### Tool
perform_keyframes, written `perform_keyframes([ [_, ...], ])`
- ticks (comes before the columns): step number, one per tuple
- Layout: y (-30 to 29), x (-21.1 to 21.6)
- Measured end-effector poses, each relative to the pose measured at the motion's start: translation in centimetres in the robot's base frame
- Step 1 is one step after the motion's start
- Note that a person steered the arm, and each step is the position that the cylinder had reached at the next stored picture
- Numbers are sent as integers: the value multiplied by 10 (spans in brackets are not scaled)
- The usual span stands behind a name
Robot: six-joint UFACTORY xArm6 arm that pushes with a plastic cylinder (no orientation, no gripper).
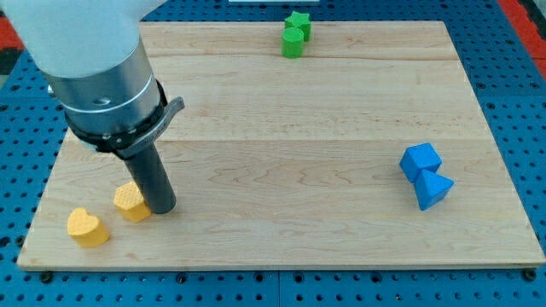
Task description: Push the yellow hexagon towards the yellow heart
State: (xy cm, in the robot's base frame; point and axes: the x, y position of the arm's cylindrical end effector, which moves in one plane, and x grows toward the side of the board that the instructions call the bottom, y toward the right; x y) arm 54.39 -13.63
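1. The yellow hexagon (pixel 130 201) lies near the desk's bottom-left corner in the view, flat on the wood, partly hidden by the rod.
2. The yellow heart (pixel 87 227) sits just beside it, lower and further to the view's left. A narrow gap appears to separate them; contact cannot be confirmed.
3. The tool is a plain rod with nothing to spread or pinch. Its tip (pixel 162 208) stands against the hexagon's right side, apparently touching.
4. Judgement: the push is nearly complete; only a short nudge down-left remains.
5. Risk: the tip bears on the hexagon's right side, while the heart lies diagonally below. A straight leftward push could slide the hexagon past, above the heart.
6. Risk: an off-centre contact could spin the hexagon off the tip.
7. Risk: overshoot could drive both blocks towards the desk (pixel 273 111) edge, which is near.
8. Well apart: two green blocks (pixel 295 34) at the top edge, two blue blocks (pixel 425 175) at the right. No interference expected.
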Motion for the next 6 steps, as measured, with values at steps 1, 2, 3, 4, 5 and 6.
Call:
perform_keyframes([
  [1,21,-10],
  [2,5,-13],
  [3,-5,-13],
  [4,-20,-13],
  [5,8,-38],
  [6,12,-40],
])
